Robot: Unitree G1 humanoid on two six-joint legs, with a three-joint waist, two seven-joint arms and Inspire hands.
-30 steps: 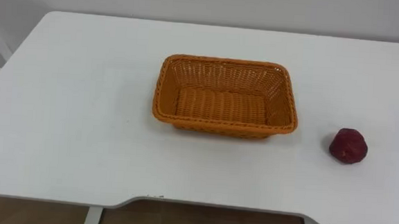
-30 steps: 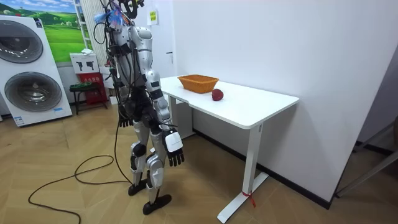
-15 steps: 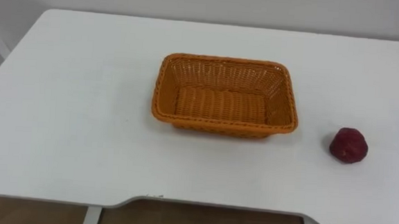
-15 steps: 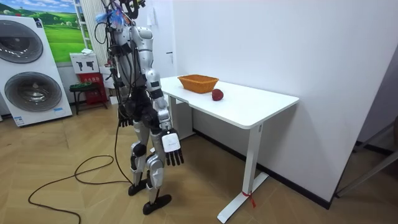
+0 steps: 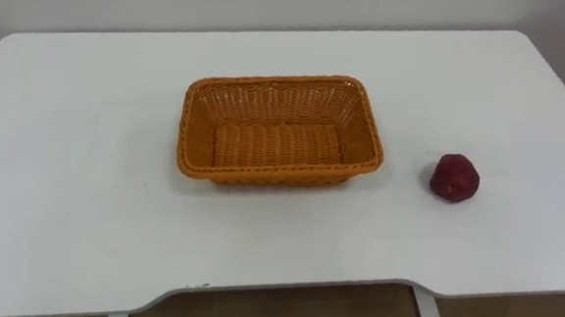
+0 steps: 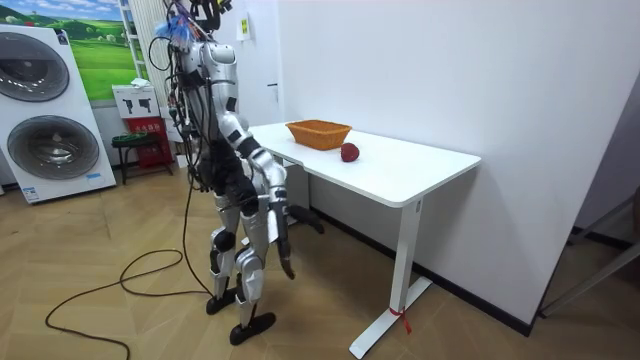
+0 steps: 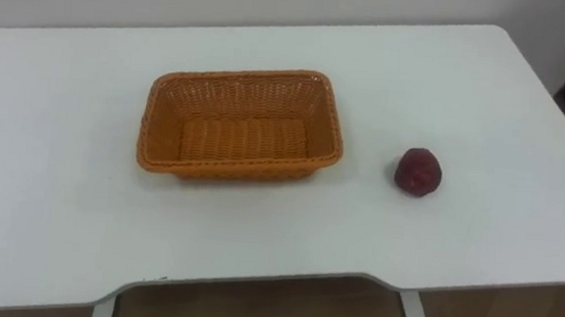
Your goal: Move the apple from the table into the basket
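Note:
A dark red apple (image 5: 455,178) (image 7: 418,172) lies on the white table (image 5: 83,205), to the right of an orange wicker basket (image 5: 194,124) (image 7: 162,117) that has nothing inside. In the room view I stand at the table's end on the room view's left, with the basket (image 6: 318,133) and the apple (image 6: 349,152) on the top in front of me. My right hand (image 6: 286,262) hangs below the table's height beside my thigh, its fingers straight and pointing down, holding nothing.
The table's front edge (image 5: 285,285) runs close below the basket, with a notch at the left. A wall stands behind the table. Washing machines (image 6: 50,110) and a small stand (image 6: 135,145) are behind me on the wooden floor.
The head camera has shifted, so basket and apple sit further left in the picture. In the room view my upper body has turned toward the table and my right arm has swung forward.

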